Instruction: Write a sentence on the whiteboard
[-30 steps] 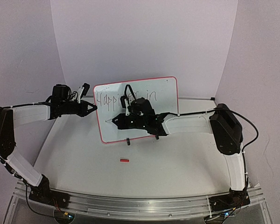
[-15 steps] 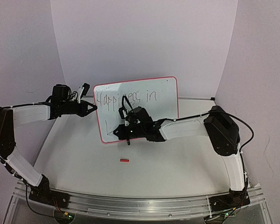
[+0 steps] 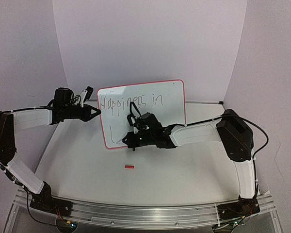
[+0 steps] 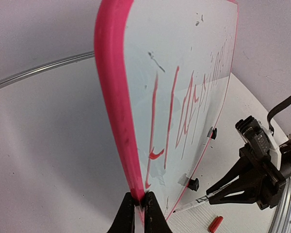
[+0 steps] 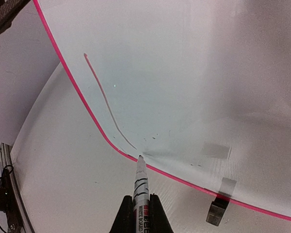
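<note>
The right gripper [image 5: 140,209] is closed tight on a marker [image 5: 140,187], whose barrel sticks straight out ahead of the fingers. Just beyond them the marker's tip sits at the foot of a long slanted stroke [image 5: 104,104], right where the whiteboard [image 5: 199,73] meets its red lower frame. It looks to be touching the surface or barely off it. To the gripper's right, a small black foot [image 5: 216,213] props the board on the table [image 3: 184,165]. A red cap [image 3: 129,167] lies on the table below and behind the hand, apart from everything.

Farther ahead, up the board from the tip, the top line of the sentence [image 3: 131,101] reads "Happiness in". At the board's far left edge, well apart from the writing hand, the left gripper [image 4: 139,206] is pinched shut on the red frame and steadies the board upright.

By this reckoning the task is a little past halfway. The first line is written, and the second has only the first stroke of its opening letter. The rest of that closing word is yet to be written, working rightward from the tip along the lower half of the board.
</note>
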`<move>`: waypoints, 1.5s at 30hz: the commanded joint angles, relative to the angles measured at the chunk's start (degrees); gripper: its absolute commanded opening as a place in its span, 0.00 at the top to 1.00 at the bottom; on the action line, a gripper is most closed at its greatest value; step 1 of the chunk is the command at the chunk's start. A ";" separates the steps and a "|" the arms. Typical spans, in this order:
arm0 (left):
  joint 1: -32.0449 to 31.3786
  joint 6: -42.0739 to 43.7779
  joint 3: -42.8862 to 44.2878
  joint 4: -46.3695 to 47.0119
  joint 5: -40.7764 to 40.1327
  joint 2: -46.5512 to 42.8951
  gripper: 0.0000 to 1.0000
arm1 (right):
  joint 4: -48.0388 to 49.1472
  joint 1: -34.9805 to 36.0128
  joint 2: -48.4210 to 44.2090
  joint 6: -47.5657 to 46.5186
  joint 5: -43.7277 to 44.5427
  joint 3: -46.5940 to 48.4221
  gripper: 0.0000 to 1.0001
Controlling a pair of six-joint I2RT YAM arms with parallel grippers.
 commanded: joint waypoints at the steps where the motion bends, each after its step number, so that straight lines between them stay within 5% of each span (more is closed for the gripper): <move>1: -0.16 2.45 0.44 -0.18 -2.41 -1.98 1.00 | 1.78 0.04 -6.90 -0.96 2.59 -1.08 1.00; 31: -0.09 2.71 0.45 -0.18 -2.48 -1.76 1.00 | -0.04 -0.23 1.73 -1.09 5.25 8.09 1.00; 45: -0.11 2.70 0.61 -0.18 -2.40 -1.76 1.00 | -0.84 -0.27 0.89 -0.07 4.01 2.46 1.00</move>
